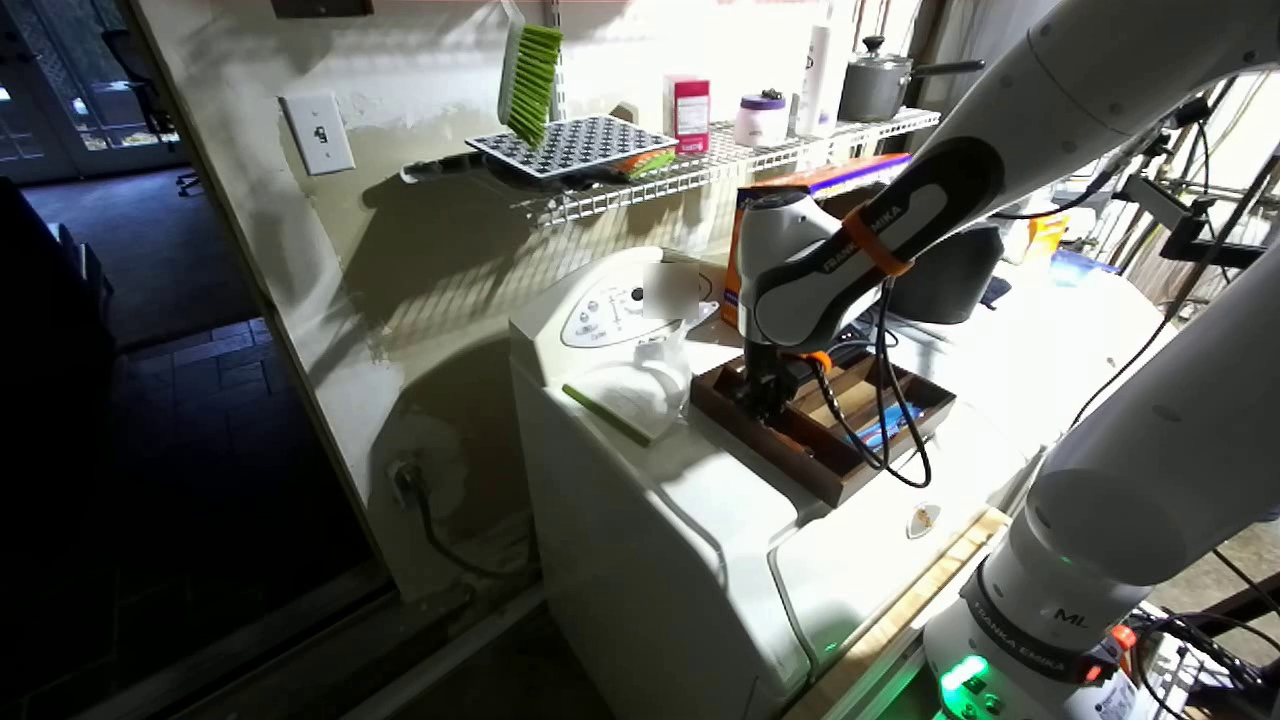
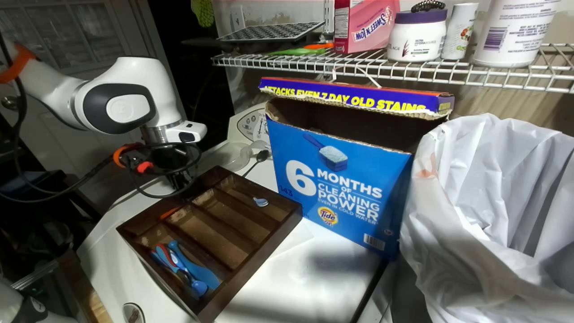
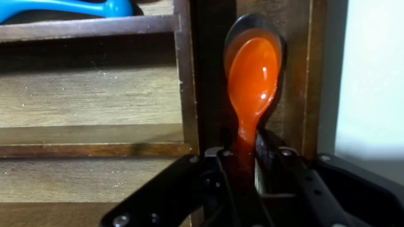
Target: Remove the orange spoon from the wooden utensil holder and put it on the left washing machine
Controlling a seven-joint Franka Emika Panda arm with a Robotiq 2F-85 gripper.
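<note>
One orange spoon (image 3: 254, 75) is your whole job, and it lies within the wooden utensil holder (image 1: 800, 468), in the end compartment that runs crosswise to the others. Your gripper (image 3: 246, 146) is down at that compartment with its fingers around the handle, still part open and not yet closed on it. So you seem to have the reach done, but not yet the grasp. The removal is not: the bowl sits between the compartment's walls, and whether it is raised off the floor at all I can't say.

Below the orange bowl you have a metal-looking spoon (image 3: 249, 21), its rim showing past the tip. I can't make out whether the two touch, so watch that it doesn't ride up with yours. The blue utensils (image 2: 197, 271) in another compartment need nothing from you.

As I read it, the holder stands on the left washing machine (image 1: 735, 510), so your carry should be short. You have the grasp, the lift, the clearing of the wall, the lowering and the release to go, keeping off the pale green utensil (image 1: 605, 413) lying on the same top.
</note>
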